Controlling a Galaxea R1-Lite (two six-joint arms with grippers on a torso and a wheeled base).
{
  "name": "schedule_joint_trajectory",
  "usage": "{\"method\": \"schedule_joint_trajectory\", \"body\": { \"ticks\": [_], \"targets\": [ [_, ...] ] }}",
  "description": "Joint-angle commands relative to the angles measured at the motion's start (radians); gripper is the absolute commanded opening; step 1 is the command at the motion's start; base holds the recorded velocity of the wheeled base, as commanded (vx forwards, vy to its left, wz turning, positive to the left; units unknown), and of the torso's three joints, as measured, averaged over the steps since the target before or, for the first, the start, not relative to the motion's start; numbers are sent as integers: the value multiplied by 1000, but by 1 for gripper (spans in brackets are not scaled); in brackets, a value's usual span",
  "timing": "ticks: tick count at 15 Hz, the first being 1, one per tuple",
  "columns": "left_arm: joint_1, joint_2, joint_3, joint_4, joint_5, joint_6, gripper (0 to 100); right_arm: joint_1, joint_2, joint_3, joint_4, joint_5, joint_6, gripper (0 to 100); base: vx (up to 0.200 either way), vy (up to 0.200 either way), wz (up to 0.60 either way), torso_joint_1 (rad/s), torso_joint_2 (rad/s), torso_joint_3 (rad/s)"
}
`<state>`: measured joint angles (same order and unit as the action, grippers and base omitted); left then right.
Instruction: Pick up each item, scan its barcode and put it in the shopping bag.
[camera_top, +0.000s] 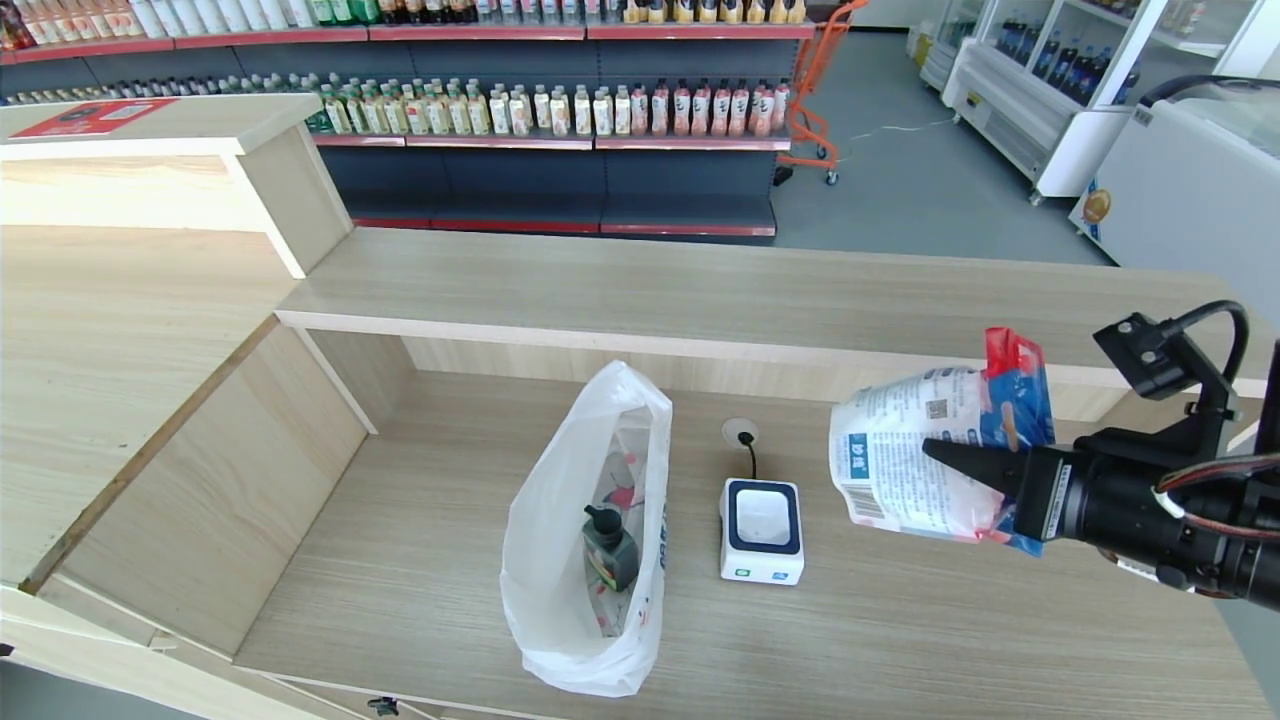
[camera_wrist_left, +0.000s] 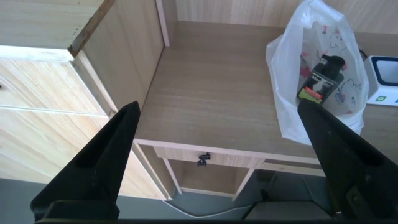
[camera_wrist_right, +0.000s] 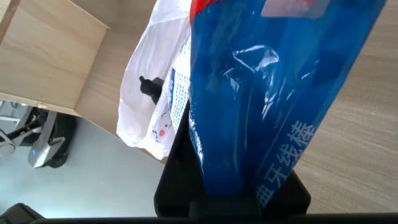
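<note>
On the wooden counter (camera_top: 900, 620), a white plastic shopping bag (camera_top: 548, 560) holds a dark pump bottle (camera_top: 610, 548).
Right gripper's (camera_top: 965, 462) jaws clamp a blue-and-white plastic packet (camera_top: 900, 440) aloft; left gripper's (camera_wrist_left: 219, 109) jaws gape.

Right of the scanner (camera_top: 762, 530), the right arm (camera_top: 1130, 505) is a thick black cylinder with red and white wires (camera_top: 1230, 527), a boxy black camera (camera_top: 1150, 355) on a looping cable (camera_top: 1213, 307), and a black, pointed pincer (camera_top: 942, 460).
</note>
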<state>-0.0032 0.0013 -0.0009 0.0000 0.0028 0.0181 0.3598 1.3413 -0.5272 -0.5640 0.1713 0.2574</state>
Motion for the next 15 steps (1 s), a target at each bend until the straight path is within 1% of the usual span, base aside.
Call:
{"method": "schedule_joint_trajectory", "body": {
  "ticks": [1, 2, 7, 11, 15],
  "targets": [
    [0, 0, 1, 0, -1, -6, 100, 1, -1, 6, 0, 1, 0, 0, -200, 0, 0, 12, 7, -2],
    [0, 2, 1, 0, -1, -7, 100, 1, -1, 7, 0, 1, 0, 0, -200, 0, 0, 17, 7, -2],
    [0, 0, -1, 0, -1, -6, 100, -2, 1, 13, 0, 1, 0, 0, 0, 0, 0, 0, 0, 0],
    [0, 0, -1, 0, -1, -7, 100, -2, 4, 13, 0, 2, 3, 0, 0, 200, 0, 8, 0, 2],
    [0, 0, 1, 0, -1, -9, 100, -2, 45, -14, -2, 1, 16, 0, 0, 0, 0, 0, 0, 0]
  ]
}}
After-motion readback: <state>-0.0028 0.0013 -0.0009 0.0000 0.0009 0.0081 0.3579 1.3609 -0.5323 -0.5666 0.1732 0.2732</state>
